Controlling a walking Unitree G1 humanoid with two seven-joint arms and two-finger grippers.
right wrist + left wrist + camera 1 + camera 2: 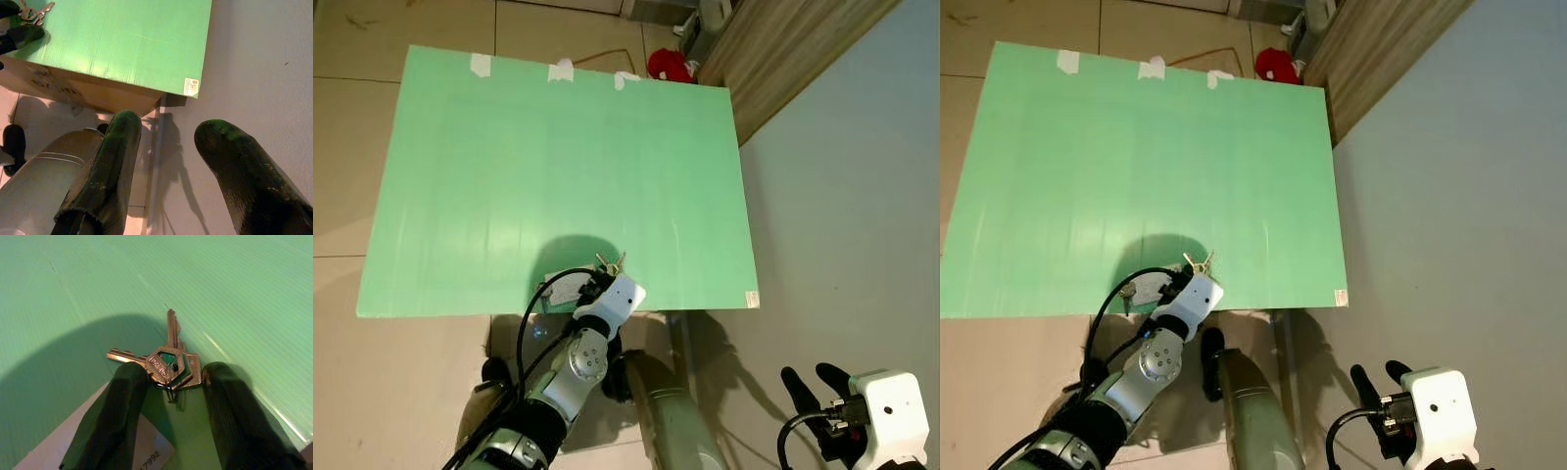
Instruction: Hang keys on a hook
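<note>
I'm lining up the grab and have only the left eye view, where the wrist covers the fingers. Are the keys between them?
Observer: Yes. In the left wrist view the keys lie on the green board between the two open fingers of the left gripper.
Operator: How many keys?
Observer: At least two on one wire ring, blades fanned apart.
Operator: Anything under the fingers?
Observer: A white label stuck on the board beneath one finger.
Operator: And the right gripper?
Observer: The right gripper hangs open off the board's edge, over the floor.
</note>
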